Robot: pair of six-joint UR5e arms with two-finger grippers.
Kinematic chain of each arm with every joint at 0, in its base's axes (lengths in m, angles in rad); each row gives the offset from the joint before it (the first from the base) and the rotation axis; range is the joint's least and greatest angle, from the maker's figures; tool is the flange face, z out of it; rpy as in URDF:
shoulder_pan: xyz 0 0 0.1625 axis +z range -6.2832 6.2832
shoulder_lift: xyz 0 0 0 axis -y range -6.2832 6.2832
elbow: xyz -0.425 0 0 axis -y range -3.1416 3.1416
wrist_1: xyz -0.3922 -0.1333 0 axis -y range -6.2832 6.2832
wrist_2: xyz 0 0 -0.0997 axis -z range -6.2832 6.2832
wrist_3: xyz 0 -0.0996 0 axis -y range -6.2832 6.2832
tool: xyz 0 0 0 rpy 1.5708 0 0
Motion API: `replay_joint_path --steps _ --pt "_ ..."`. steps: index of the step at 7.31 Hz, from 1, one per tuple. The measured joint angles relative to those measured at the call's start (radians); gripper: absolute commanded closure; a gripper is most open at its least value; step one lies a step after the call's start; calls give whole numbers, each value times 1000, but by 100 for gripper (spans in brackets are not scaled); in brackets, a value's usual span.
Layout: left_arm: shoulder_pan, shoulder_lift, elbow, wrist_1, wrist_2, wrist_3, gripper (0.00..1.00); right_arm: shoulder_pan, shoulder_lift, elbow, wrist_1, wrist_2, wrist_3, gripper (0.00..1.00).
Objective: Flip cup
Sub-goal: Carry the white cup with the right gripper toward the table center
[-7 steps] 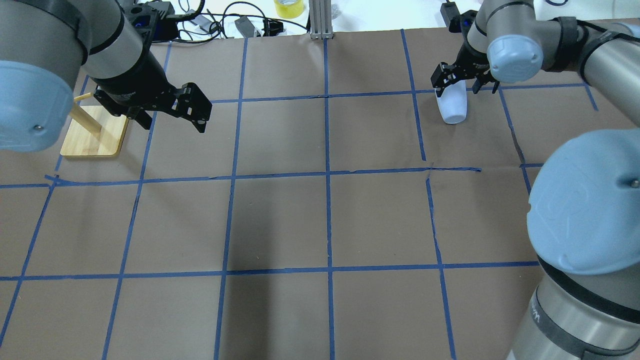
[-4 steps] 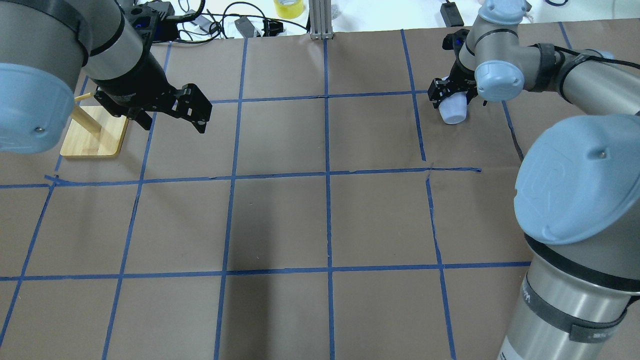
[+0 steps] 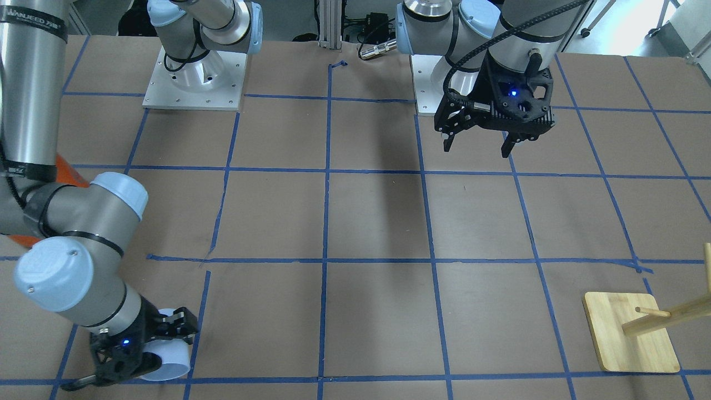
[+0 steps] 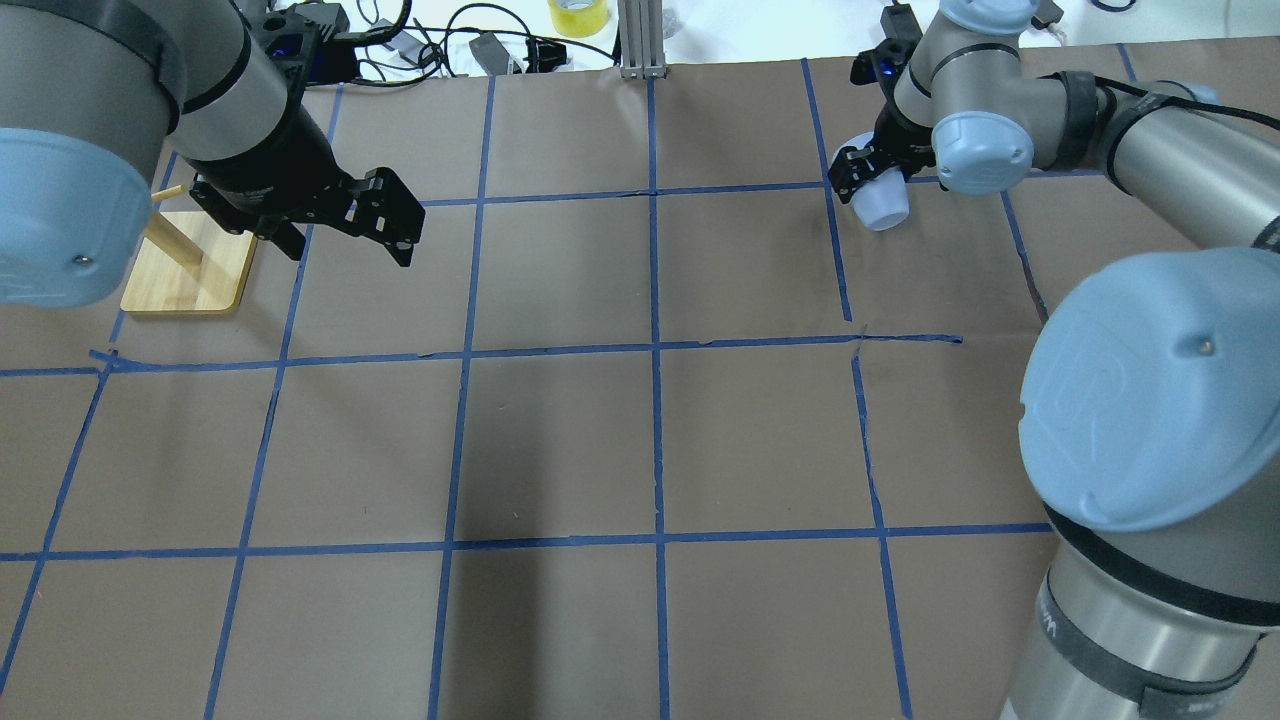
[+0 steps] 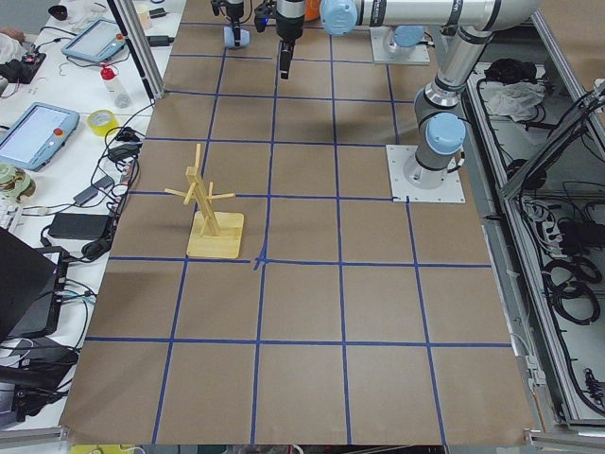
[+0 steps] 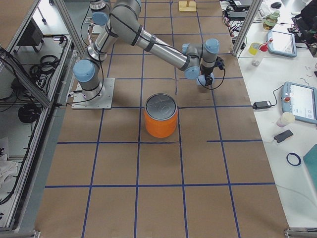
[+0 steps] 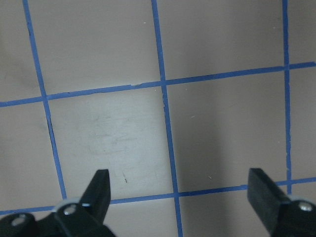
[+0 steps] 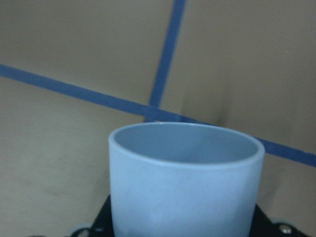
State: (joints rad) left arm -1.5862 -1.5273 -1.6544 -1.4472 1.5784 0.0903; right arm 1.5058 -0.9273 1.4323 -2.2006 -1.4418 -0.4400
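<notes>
Cup (image 4: 884,210) place: far right part of the brown paper-covered table (image 4: 560,440), on the operators' side, just beside a crossing of the blue tape lines (image 4: 655,350).
Right gripper (image 4: 872,185): its two black fingers are clamped on the cup.
Left gripper (image 3: 477,147): fingers wide apart, holding nothing, hanging above the paper on the other half of the table.
Orange cylindrical can with a silver top (image 6: 161,119): upright on the paper, well apart from the cup, in a grid square nearer the robot's side.
Wooden peg stand on a flat square foot (image 4: 190,272): at the table's left end, near the left gripper, well apart from the cup.
Yellow tape roll (image 4: 577,14): off the paper, beyond the far edge, near some cables.
Cup look: small pale blue-white plastic tumbler, smooth, tapered, no handle. It is tilted, with the mouth pointing toward the wrist camera. The inside is bluish and the rim rounded. Whether it touches the paper cannot be told.
</notes>
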Motion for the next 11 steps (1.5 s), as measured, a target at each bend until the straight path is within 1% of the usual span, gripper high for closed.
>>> replay_joint_path --steps 1,3,5,6,8,10,11 --pt "0 1 0 1 0 0 0 70 -13 -1 2 27 -116 70" --pt "0 1 -1 1 0 0 0 214 -14 -8 -24 32 -397 64" --pt "0 1 -1 1 0 2 0 343 2 -7 -66 31 -626 66" --pt "0 2 -1 1 0 3 0 396 17 0 -96 36 -735 64" --pt "0 4 -1 2 0 3 0 447 40 21 -114 44 -899 59" --pt "0 3 -1 2 0 3 0 461 39 31 -69 36 -989 56" --pt "0 4 -1 1 0 3 0 461 29 33 -47 35 -1004 37"
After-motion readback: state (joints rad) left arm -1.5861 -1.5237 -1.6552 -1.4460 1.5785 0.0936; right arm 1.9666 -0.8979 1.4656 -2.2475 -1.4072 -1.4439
